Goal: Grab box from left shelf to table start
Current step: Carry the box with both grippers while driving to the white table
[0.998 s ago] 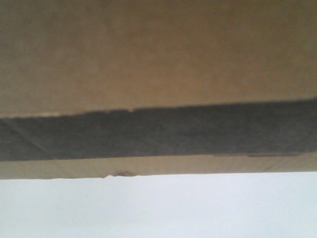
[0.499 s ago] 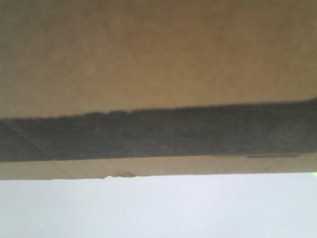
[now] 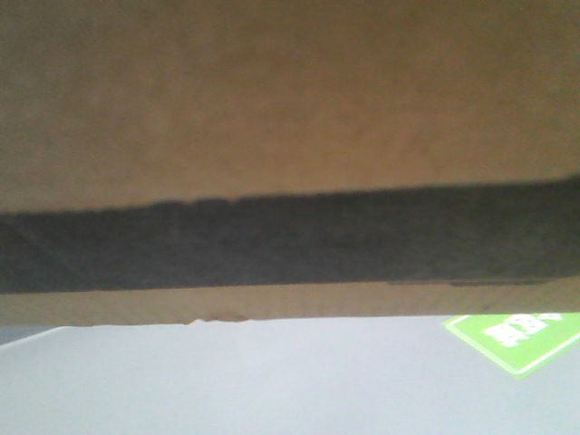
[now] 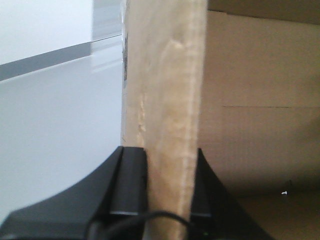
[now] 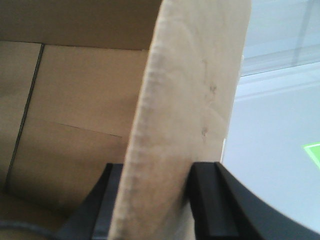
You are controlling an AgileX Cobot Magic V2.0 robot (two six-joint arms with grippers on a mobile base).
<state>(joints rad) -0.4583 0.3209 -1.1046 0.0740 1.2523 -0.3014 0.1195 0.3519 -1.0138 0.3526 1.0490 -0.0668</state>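
Below the box (image 3: 290,109), in the front view, lies a smooth white surface (image 3: 272,381), with a greyer patch at its far left corner. At the right, a green sign (image 3: 517,340) with white characters (too blurred to read) lies flat on it. Brown cardboard fills the upper two thirds of this view, crossed from left to right by a dark band (image 3: 290,240) with a thin brown strip beneath it. Whether the box rests on the surface or hangs above it cannot be told from here.

Only the wrist views show the grippers. The left gripper (image 4: 167,155) is closed on one upright wall of the box, with a black finger (image 4: 132,170) pressed against the outer face and another against the inner face. Left of that wall the white surface runs away to a grey strip (image 4: 45,62). The right gripper (image 5: 157,167) is likewise clamped on an upright wall of the box, one black finger on each face. Past that wall, on the right, the white surface shows again, and a corner of the green sign sits at the frame's edge.

Both wrist views also look into the box, which the front view does not. Inside are plain cardboard walls and floor, and a dark seam (image 5: 27,115) runs down one wall. In the left wrist view, a tiny pale speck (image 4: 285,192) sits low inside (too small to identify).
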